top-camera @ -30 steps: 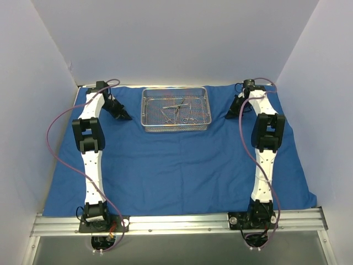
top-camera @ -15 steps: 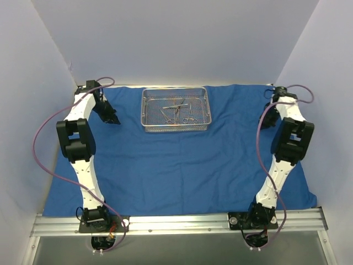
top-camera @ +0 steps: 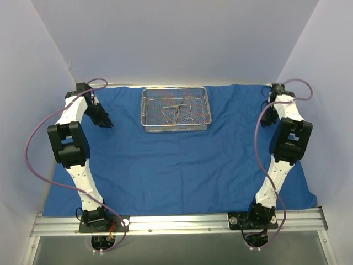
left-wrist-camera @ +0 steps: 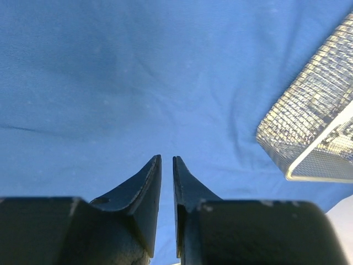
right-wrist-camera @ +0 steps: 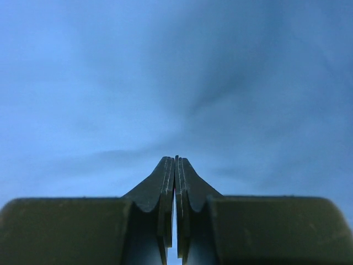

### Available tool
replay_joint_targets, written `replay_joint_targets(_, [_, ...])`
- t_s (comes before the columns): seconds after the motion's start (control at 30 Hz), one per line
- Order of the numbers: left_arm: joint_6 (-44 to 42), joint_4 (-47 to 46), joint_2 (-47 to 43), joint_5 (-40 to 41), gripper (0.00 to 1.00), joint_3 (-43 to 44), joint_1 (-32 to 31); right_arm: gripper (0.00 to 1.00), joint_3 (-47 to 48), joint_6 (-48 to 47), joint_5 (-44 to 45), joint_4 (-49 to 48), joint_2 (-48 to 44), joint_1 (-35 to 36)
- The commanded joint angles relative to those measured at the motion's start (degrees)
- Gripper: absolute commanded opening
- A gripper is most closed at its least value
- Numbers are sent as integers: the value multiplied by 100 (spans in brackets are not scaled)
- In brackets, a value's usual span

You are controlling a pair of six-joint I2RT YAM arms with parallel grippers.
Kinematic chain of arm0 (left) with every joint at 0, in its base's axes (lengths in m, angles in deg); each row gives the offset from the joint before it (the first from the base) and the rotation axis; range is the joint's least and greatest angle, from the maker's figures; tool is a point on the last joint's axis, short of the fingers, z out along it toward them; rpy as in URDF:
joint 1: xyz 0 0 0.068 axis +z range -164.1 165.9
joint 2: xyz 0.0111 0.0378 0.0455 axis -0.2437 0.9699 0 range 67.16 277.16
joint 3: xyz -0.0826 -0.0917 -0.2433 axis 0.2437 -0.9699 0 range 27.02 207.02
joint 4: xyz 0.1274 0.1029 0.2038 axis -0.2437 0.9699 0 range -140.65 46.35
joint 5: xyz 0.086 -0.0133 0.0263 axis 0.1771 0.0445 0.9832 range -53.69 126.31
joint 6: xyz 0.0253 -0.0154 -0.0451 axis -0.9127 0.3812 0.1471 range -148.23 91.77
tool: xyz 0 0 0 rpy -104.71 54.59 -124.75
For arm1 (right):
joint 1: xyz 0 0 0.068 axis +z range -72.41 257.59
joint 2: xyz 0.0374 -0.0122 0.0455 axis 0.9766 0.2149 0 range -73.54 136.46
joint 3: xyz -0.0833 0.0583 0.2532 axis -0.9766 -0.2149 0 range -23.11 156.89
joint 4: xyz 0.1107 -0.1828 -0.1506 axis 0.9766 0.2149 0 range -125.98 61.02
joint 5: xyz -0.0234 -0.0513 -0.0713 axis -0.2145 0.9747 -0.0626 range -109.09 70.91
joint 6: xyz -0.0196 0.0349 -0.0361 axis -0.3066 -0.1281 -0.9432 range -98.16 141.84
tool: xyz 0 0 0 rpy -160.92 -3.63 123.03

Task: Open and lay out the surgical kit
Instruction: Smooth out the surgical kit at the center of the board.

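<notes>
**Handling notes: tray and instruments**

Blue cloth wrap [top-camera: 182, 165] spread flat under wire-mesh tray [top-camera: 176, 128]; soft, limp. Ring-handled steel instruments [top-camera: 177, 110] inside tray: likely light, thin, slippery. Best pinched at the shank beside the rings. Left gripper [left-wrist-camera: 166, 158] left of tray, a slit apart, empty. Right gripper [right-wrist-camera: 176, 158] well right of tray, pressed together, empty.

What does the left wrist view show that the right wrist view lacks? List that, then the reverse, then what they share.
Only left wrist: a corner of the wire-mesh tray at the right edge, and the left gripper, fingertips narrowly parted. Only right wrist: the right gripper, fingertips pressed together. Both: the blue cloth filling the background, nothing held.
</notes>
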Motion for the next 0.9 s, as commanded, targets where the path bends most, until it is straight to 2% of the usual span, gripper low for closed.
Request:
replay_joint_targets(0.0, [-153,-78,-405,-44,24,276,-3,3,1133,-70,-185,53,-214,771])
replay_joint_targets(0.13, [-56,-657,-265,-851,23,197,-3,6,1479,-27,-1045,-822,102,1211])
replay_joint_targets(0.2, [145,-1262,-116,-1552,20,214,-29,6,1470,280,-1582,-1220,226,1256])
replay_joint_targets(0.33, [664,-2116,551,-2267,16,468,-99,0,1794,632,-2382,-1879,892,1317])
replay_joint_targets(0.57, [1533,-3453,1510,-2664,13,1311,-336,0,2208,720,-3007,-2574,1632,1397])
replay_joint_targets(0.67, [1762,-3497,1950,-2576,12,1812,-424,0,2593,826,-3095,-2558,2062,1405])
replay_joint_targets(0.8, [2167,-3866,2249,-2497,11,2042,-468,0,3016,808,-3026,-2470,2475,1502])
replay_joint_targets(0.87, [2229,-3641,2495,-2392,12,2435,-495,0,3349,835,-2816,-2129,2826,1555])
